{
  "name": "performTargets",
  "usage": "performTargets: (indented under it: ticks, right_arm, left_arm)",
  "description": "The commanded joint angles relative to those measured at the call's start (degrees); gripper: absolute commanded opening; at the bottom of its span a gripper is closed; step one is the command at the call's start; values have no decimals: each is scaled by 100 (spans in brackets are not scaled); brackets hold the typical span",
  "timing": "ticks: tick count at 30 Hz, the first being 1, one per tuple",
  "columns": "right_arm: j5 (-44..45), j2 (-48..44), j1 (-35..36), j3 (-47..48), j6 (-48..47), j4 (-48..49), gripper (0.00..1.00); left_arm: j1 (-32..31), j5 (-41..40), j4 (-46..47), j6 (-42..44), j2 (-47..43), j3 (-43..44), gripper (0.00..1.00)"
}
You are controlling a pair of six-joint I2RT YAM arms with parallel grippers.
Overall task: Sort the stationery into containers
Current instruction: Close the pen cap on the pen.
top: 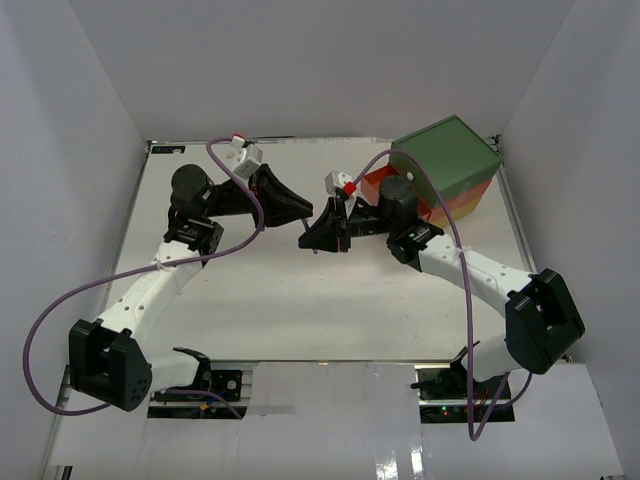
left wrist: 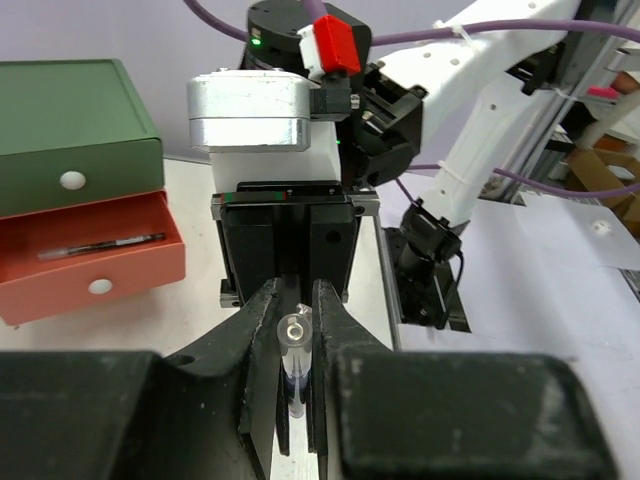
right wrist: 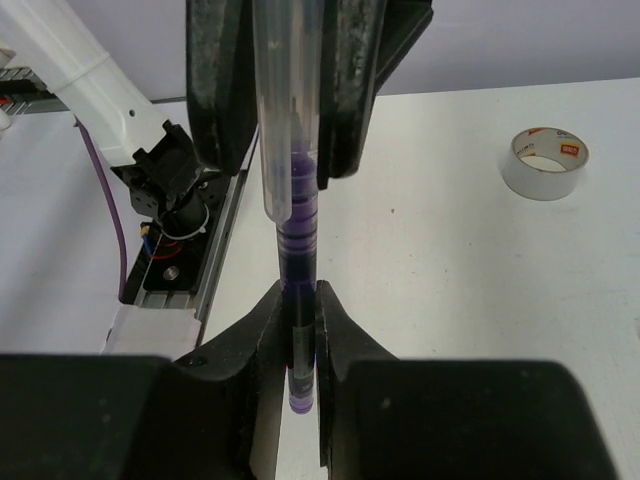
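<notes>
Top external: left arm reaches in from the left and right arm from the right. They meet tip to tip over the middle of the white bench (top: 300,320). The left fingers (top: 295,205) and right fingers (top: 318,237) don't overlap there; a small gap with the pen across it shows from above.

At the far right stands the small boxy three-drawer chest (top: 445,155), its green top facing up. The orange-red middle drawer (top: 378,185) is pulled out toward the right arm's wrist, which covers part of it. Only a sliver of the yellow bottom drawer (top: 470,207) shows.

Left wrist: the chest is on the left, and the green top drawer (left wrist: 70,160) is shut. The orange-red drawer is open with a thin dark pen (left wrist: 100,245) lying inside. The chest's lower part is hidden by the pulled-out drawer. The right wrist's silver-and-white body fills the centre and blocks the bench behind it.

Fingers: both sets are narrow, on the same thin clear-barrelled purple pen (right wrist: 298,250), which is held off the bench and spans the two. The right fingers are clamped on the purple end. The left fingers are pinched in on the clear end (left wrist: 293,330); the pads look to be touching it, though I can't see how firm the grip is.

Right wrist, far right: a white-and-clear tape roll (right wrist: 543,162) lies flat on the bench, well apart from the pen.
</notes>
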Motion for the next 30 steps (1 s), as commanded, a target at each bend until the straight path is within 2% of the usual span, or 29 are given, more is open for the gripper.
performTargets:
  ticks: [1, 5, 14, 24, 30]
  right_arm:
    - [452, -271, -4, 39, 175, 602, 8]
    - [866, -368, 5, -58, 272, 672, 8]
    - [1034, -307, -4, 73, 456, 734, 8]
    - [656, -271, -4, 469, 693, 874, 8]
    - [410, -298, -4, 609, 966, 1296, 8]
  left_arm:
    - [-67, -385, -604, 224, -299, -95, 13]
    - [-75, -728, -868, 391, -448, -218, 5]
    - [-84, -632, -1062, 532, -440, -552, 4]
    - [-93, -492, -1237, 638, -335, -790, 4]
    - [-93, -254, -1141, 550, -203, -807, 2]
